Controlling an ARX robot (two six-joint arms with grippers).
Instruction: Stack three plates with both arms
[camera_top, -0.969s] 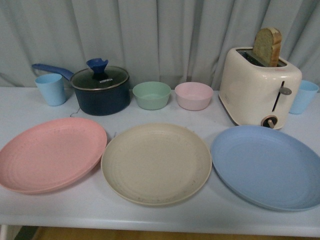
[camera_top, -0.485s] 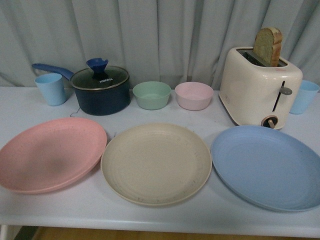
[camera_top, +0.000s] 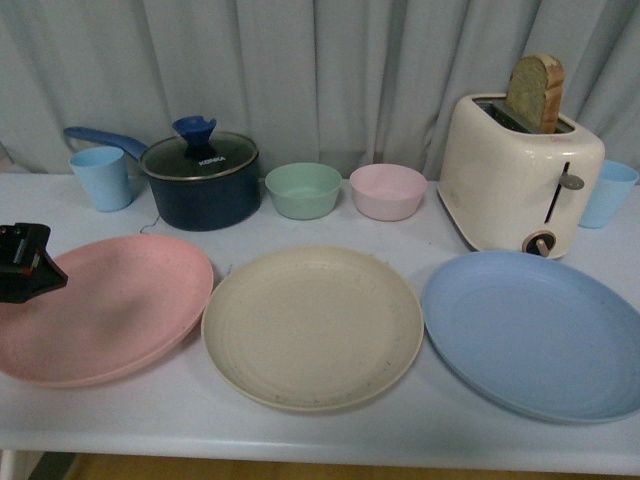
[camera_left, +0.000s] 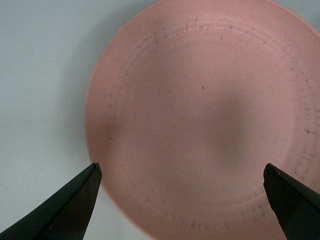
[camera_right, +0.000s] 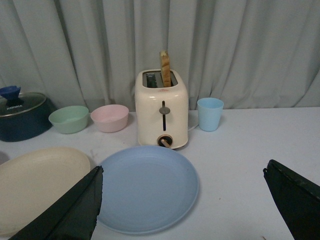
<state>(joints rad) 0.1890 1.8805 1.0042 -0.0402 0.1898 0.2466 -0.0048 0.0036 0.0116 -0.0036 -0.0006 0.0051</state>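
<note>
Grey curtain (camera_top: 320, 70) behind, pale table (camera_top: 330, 430) in front.

Back row, left to right: light blue cup (camera_top: 101, 178), dark saucepan (camera_top: 200, 185) with glass lid, green bowl (camera_top: 303, 190), pink bowl (camera_top: 387, 191), cream toaster (camera_top: 520, 175) with a bread slice (camera_top: 535, 92) standing in its slot, second blue cup (camera_top: 606, 193).

Front row, left to right: pink plate (camera_top: 110, 305), beige plate (camera_top: 312, 327), blue plate (camera_top: 535, 333). All three lie flat on the table with rims just beside one another, none stacked.

Left gripper (camera_left: 182, 170): jaws stand spread wide, holding nothing. The front view puts it over the left part of the pink plate. Its wrist view looks down at a slant, with the plate directly beneath, one jaw tip over the rim line and the other over the inner face. It appears to be clear of the plate.

Right gripper (camera_right: 182, 172): jaws also spread, empty, not in the front view. Its wrist view shows the blue plate ahead and below, well apart, with the beige plate off to one side.

Judgement: stacking is not yet begun. Your left arm is nearer the pink plate and your right arm nearer the blue. The beige plate lies between them and looks the likely base. The plates are round, so you have no long axis to align. The rim is what counts: the left jaws must straddle the pink rim edge-on before closing.
</note>
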